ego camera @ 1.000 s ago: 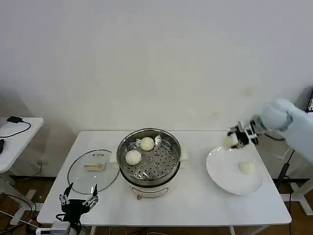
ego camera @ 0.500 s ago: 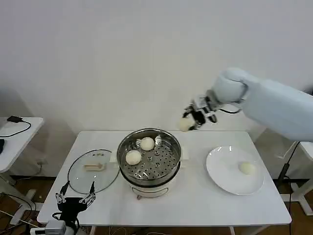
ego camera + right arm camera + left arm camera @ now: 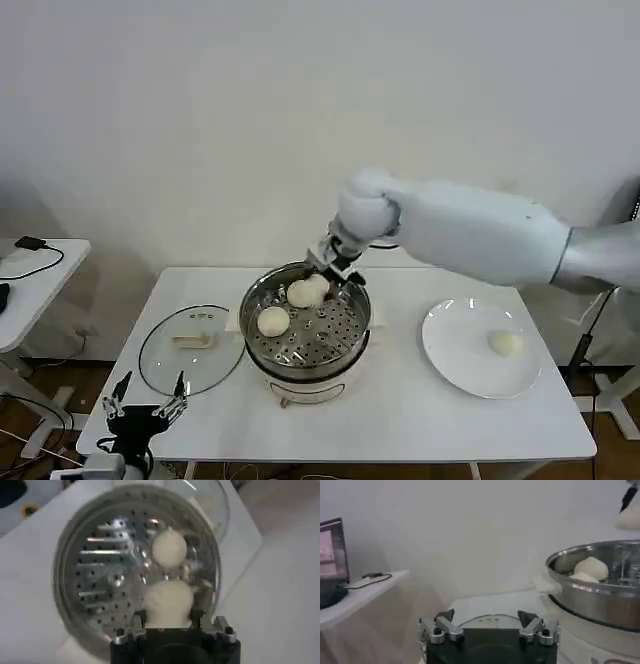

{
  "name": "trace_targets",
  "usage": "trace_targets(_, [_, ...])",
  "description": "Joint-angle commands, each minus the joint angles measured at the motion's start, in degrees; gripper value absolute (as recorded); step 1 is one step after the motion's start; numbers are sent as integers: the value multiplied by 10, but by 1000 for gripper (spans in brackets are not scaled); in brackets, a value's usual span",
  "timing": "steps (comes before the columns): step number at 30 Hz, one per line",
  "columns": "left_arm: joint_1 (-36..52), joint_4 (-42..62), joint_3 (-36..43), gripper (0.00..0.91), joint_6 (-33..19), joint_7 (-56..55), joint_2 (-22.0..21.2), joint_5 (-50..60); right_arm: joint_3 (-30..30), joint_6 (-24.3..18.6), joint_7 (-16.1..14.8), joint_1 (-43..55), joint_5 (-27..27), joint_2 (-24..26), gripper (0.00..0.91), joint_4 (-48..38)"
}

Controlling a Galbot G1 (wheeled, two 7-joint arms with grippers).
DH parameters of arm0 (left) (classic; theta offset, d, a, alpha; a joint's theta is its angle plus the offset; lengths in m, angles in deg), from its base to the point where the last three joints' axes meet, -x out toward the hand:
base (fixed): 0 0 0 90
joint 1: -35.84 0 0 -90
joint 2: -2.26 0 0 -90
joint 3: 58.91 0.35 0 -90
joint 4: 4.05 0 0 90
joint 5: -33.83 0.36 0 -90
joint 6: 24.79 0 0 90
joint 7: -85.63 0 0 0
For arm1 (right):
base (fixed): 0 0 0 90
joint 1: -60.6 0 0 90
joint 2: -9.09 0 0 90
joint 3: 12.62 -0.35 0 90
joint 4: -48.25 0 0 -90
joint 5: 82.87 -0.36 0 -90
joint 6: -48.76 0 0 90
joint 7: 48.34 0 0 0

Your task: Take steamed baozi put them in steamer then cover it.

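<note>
**Third bun carried over the steamer**

White wall is seen behind a white table (image 3: 400, 410) on which everything is laid out. At the near left corner, above the table top, the left gripper (image 3: 140, 408) is parked with its fingers spread and empty, kept clear of the work. Just beyond it the cover (image 3: 190, 348), clear glass with a cream bar handle, is laid flat beside the pot, presumably so the opening is left free until loading is finished. In the middle stands the steamer (image 3: 305, 325), shiny steel with a perforated tray; two smooth cream-white buns (image 3: 272, 321) are seated on the tray's left half. A third bun (image 3: 167, 601) is clamped between the fingers of the right gripper (image 3: 335, 262), held above the tray for lowering. To the right, one last bun (image 3: 505, 343) is left on the white plate (image 3: 455, 360).
</note>
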Motion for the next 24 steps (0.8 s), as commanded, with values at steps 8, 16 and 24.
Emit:
trace_targets(8, [0, 1, -1, 907, -1, 0, -5, -1, 36, -68, 5, -35, 66, -33, 595, 14])
trace_targets(16, [-2, 4, -5, 907, -2, 0, -7, -2, 43, -80, 4, -35, 84, -35, 595, 16])
trace_targets(24, [0, 5, -5, 907, -2, 1, -7, -2, 47, -83, 0, -34, 81, -32, 595, 21])
